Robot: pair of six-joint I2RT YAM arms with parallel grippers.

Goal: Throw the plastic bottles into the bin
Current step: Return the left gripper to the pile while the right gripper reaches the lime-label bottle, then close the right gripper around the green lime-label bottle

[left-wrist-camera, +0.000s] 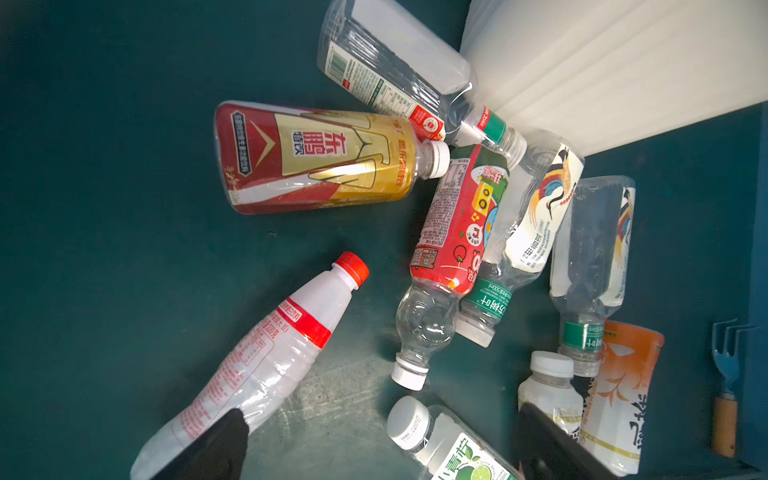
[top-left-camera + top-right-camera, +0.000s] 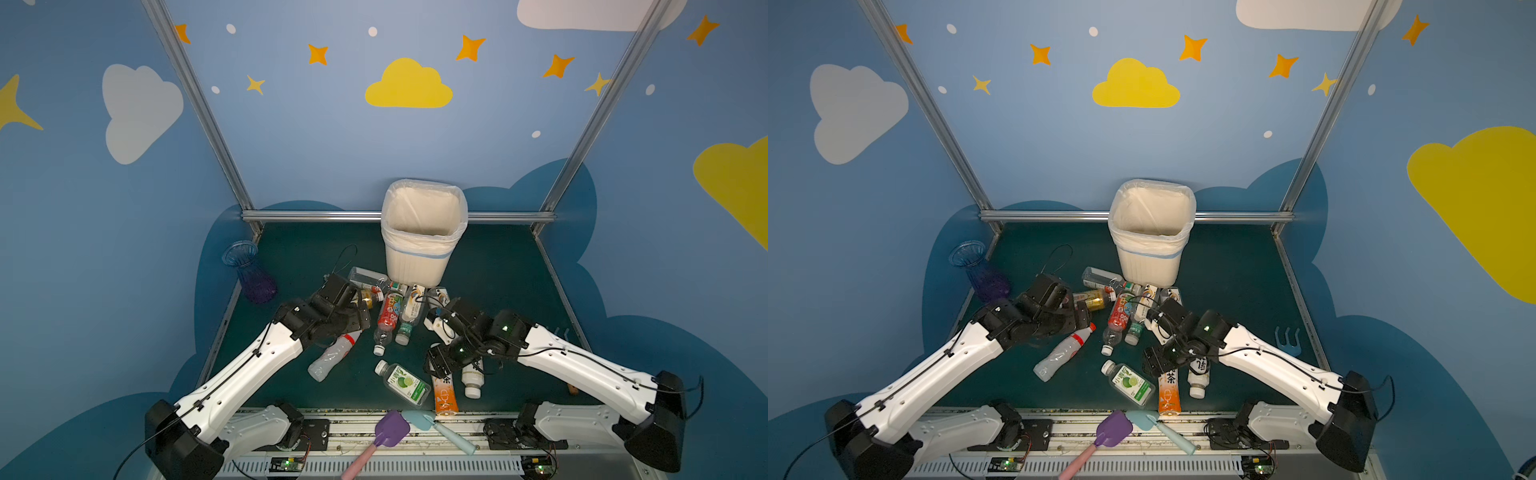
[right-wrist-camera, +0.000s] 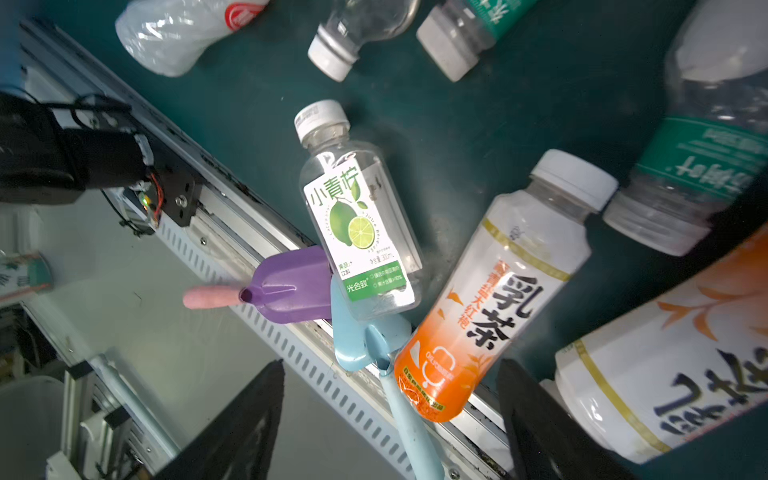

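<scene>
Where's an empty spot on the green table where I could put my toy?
Bare green mat lies right of the tall off-white plastic bin, and between it and the blue-purple ribbed vase. Crowded: the plastic bottles piled before the bin, down to the purple toy shovel.

The lime bottle (image 3: 359,224) reads 小青柠, orange bottle (image 3: 490,299) 乳茶, red-gold bottle (image 1: 320,158) 东鹏.

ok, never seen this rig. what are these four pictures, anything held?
The white left arm and right arm are robots ending in black jaws. The wide pictures come from one stereo camera overhead; the two close-ups from cameras on each wrist. On the dark green table stand an off-white lined plastic bin and a blue-purple ribbed vase; plastic bottles lie on their sides, with a purple toy shovel and a light-blue toy shovel at the near edge. Both jaws are open, holding nothing.
</scene>
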